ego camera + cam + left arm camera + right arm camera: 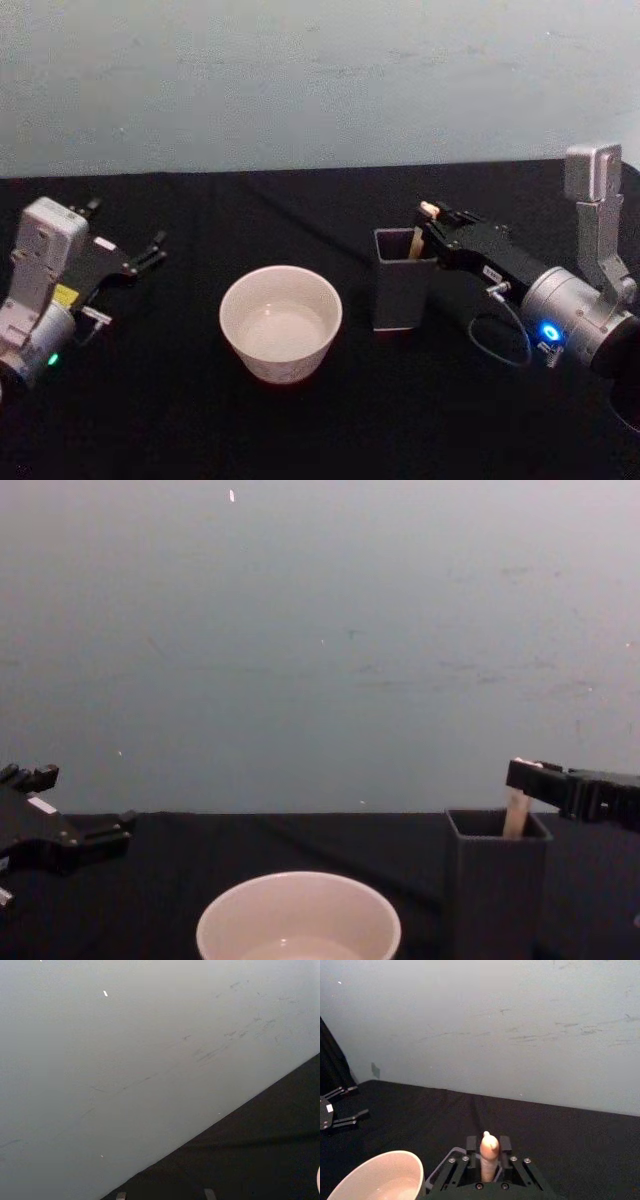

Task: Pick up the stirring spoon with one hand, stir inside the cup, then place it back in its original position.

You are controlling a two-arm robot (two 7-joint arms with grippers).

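Note:
The stirring spoon [417,241] stands upright in the dark grey square holder [400,290], its cream handle [489,1152] rising above the rim. My right gripper [431,216] reaches in from the right at the holder's top, its fingers shut on either side of the handle [516,816]. The cream-white cup [280,365] sits just left of the holder on the black table and has clear liquid in it. My left gripper [125,228] rests open and empty at the far left, well away from the cup.
Black cloth [180,420] covers the table, and a pale wall [320,80] runs close behind its far edge. Between the left gripper and the cup lies bare cloth. The cup and holder [495,890] stand only a small gap apart.

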